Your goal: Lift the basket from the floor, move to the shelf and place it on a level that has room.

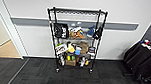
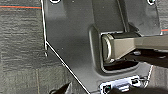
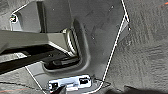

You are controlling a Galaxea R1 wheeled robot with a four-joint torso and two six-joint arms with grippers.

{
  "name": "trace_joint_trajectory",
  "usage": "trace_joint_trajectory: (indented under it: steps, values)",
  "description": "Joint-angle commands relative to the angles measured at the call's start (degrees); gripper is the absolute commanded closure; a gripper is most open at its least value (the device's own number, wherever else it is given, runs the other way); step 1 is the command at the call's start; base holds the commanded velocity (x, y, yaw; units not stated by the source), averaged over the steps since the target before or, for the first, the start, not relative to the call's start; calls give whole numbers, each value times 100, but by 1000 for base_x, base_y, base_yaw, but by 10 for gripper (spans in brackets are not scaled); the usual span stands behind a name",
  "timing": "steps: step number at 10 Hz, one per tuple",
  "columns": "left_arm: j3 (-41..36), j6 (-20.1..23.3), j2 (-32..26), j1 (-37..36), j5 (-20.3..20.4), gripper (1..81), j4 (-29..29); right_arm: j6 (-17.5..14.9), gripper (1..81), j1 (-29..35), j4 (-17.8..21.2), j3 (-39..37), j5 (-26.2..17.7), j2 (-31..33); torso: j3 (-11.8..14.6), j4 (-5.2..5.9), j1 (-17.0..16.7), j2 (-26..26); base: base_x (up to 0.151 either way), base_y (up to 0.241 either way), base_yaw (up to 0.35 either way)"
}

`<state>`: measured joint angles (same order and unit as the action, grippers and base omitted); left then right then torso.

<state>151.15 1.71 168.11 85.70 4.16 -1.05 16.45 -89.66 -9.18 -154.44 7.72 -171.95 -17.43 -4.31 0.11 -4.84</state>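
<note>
Black wire shelf (image 1: 75, 40) stands against the wall on the dark carpet floor (image 1: 39, 75); its top level (image 1: 76, 11) appears bare, while the lower tiers hold mixed packets and bottles; the basket's place cannot be told. Judged light, stiff, woven; grip at rim or loop handles. Both end effectors are fully open.

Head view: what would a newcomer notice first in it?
The tall black wire shelf stands in the middle against the pale wall, its lower tiers crowded with colourful items while its top level looks bare. Dark carpet floor spreads before it, and dark chairs sit at the right.
</note>
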Motion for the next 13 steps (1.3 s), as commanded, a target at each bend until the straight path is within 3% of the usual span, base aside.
trace_joint_trajectory:
  steps: [1,4,5,6,10,13]
  values:
    - [-1189,-4,-820,-93,-381,10,-18,-19,10,84,-31,711,-359,376,0,0,0,0,0,0,0]
    - [-1509,-4,-1191,-136,-372,10,-18,34,10,110,-5,2082,-323,1271,0,0,0,0,0,0,0]
    - [-1527,-21,-1253,-180,-337,10,-27,52,10,145,-5,2323,-323,1468,0,0,369,-575,0,0,0]
    - [-1588,-99,-1349,-250,-345,10,-70,61,10,163,4,2558,-323,1677,0,0,387,-606,0,0,0]
    - [-2371,-267,-1938,-602,-407,10,-405,69,10,373,4,2780,-332,1969,0,0,824,-1303,0,0,0]
    - [-2327,-267,-1947,-848,-530,10,-598,69,10,584,13,2815,-403,1978,0,0,1189,-1880,0,0,0]
